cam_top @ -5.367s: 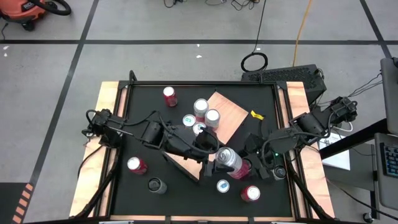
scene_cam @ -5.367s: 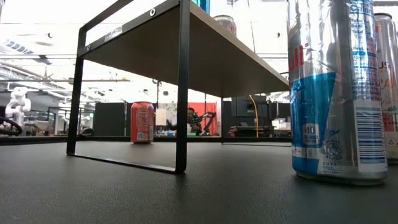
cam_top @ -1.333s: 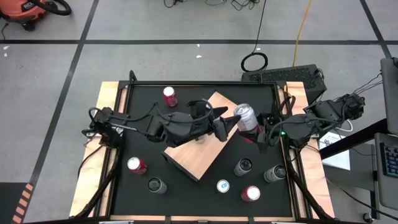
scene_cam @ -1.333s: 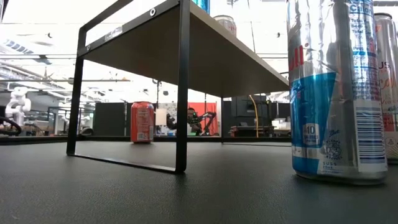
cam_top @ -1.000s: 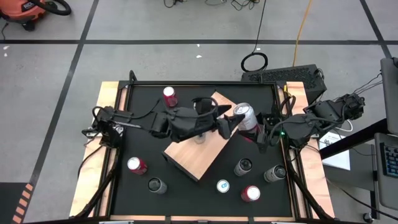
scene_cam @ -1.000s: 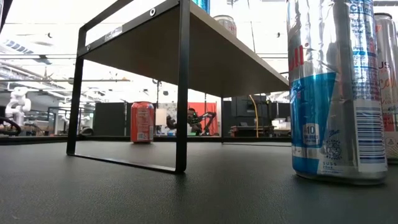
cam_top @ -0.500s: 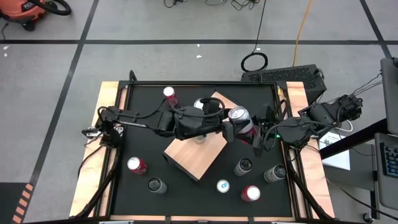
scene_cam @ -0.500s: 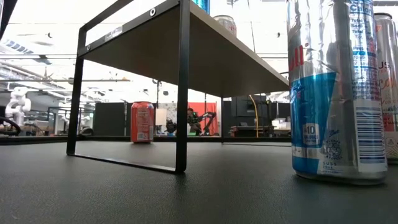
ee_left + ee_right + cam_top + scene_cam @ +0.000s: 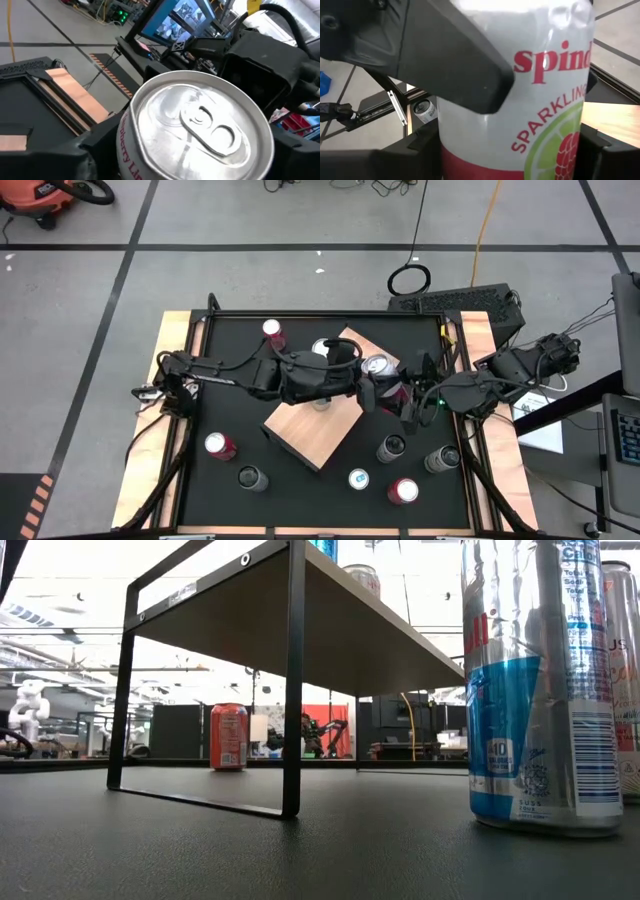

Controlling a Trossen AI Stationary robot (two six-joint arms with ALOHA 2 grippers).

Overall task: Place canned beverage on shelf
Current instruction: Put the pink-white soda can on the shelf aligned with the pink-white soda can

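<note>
A silver can (image 9: 379, 366) with a red berry and lime label (image 9: 540, 100) hangs over the right edge of the tan shelf (image 9: 318, 428). My right gripper (image 9: 402, 392) is shut on it from the table's right. My left gripper (image 9: 372, 380) reaches in level from the left. It is open, with its fingers close on either side of the can's upper part (image 9: 150, 130). One of these fingers (image 9: 445, 60) crosses the label in the right wrist view. Another can (image 9: 322, 348) stands on the shelf behind my left arm. My left gripper has a finger (image 9: 445, 60) lying along the can's upper side; whether it touches the can I cannot tell. My right gripper pinches the can's lower body (image 9: 455, 155) between its two fingers (image 9: 390, 160). It comes from the table's right, slanting a little down. The can is tilted, its top leaning toward the table's left, lifted clear.
Several cans stand on the black tabletop: red ones at the far left (image 9: 272, 332), near left (image 9: 218, 445) and near right (image 9: 403, 490), darker ones (image 9: 392, 446) between. In the low view a tall blue and silver can (image 9: 540, 690) stands close beside the shelf's black frame (image 9: 293, 680).
My right gripper has carried the can a little toward the table's left, in between my left gripper's fingers. My left gripper has swung a little toward the can. The can has stayed tilted and clear of the shelf.
</note>
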